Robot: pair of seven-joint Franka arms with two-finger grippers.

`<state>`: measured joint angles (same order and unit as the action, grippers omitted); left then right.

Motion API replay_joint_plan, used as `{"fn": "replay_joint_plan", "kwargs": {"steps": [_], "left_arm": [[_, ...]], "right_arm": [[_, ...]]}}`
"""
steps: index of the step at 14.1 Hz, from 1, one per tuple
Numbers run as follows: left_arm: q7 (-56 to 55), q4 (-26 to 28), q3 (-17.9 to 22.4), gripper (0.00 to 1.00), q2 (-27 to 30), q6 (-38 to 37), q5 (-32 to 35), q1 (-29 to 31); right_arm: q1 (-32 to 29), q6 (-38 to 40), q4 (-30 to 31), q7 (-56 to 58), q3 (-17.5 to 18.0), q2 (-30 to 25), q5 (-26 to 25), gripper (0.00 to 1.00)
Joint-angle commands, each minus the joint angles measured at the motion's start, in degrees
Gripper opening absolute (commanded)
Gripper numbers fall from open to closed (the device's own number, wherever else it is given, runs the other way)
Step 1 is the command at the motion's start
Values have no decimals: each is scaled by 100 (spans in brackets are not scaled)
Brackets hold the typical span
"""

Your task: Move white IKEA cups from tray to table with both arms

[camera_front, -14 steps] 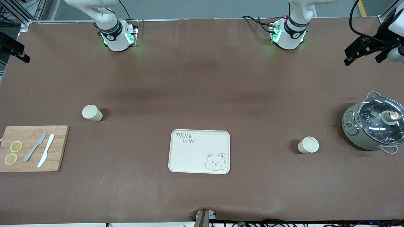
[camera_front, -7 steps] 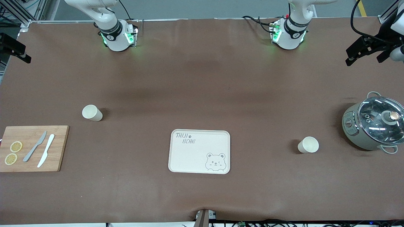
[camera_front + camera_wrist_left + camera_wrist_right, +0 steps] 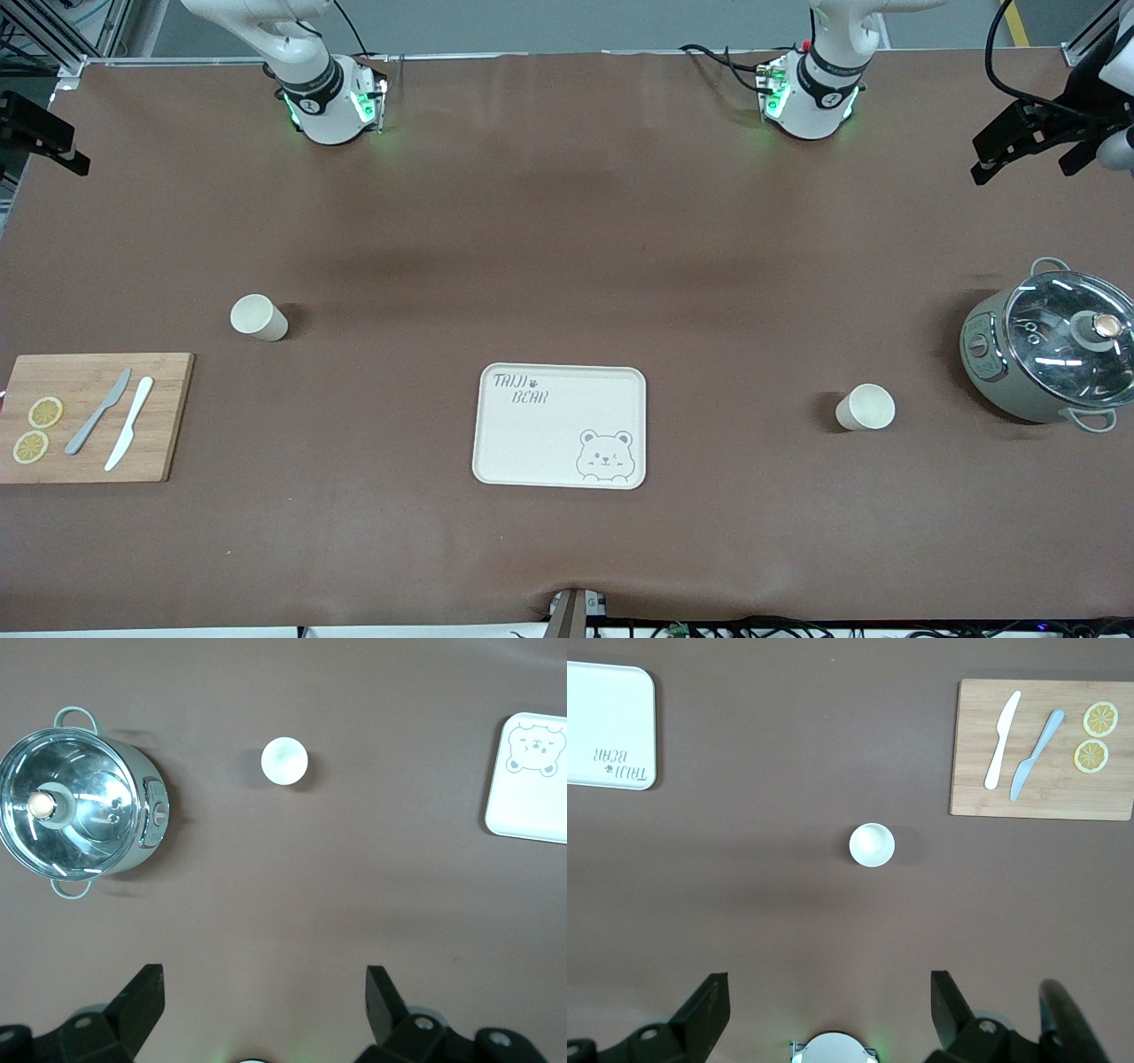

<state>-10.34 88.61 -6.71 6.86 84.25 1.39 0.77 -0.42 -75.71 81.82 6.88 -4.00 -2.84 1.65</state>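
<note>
Two cream-white cups stand upright on the brown table. One cup [image 3: 259,316] is toward the right arm's end, and also shows in the right wrist view [image 3: 872,844]. The other cup [image 3: 866,408] is toward the left arm's end beside the pot, and also shows in the left wrist view [image 3: 284,760]. My left gripper [image 3: 1019,158] is up in the air at the table's end, open and empty [image 3: 264,994]. My right gripper [image 3: 49,140] is up at the other end, open and empty [image 3: 830,997]. Both are well away from the cups.
A cream bear tray [image 3: 560,425] lies mid-table, nearer to the front camera. A grey-green lidded pot [image 3: 1050,350] stands at the left arm's end. A wooden board [image 3: 89,416] with two knives and lemon slices lies at the right arm's end.
Both grippers have shifted very slightly at the table's ends. The cups, tray, pot and board have not moved.
</note>
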Motion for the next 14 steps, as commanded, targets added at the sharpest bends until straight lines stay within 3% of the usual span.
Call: {"fn": "replay_joint_plan", "kwargs": {"steps": [1, 14], "left_arm": [[84, -63, -15, 100, 17, -66, 1, -16], [49, -177, -15, 100, -150, -75, 1, -42]], "right_arm": [[50, -5, 18, -108, -13, -41, -24, 100], [15, -14, -26, -126, -13, -6, -59, 100]]}}
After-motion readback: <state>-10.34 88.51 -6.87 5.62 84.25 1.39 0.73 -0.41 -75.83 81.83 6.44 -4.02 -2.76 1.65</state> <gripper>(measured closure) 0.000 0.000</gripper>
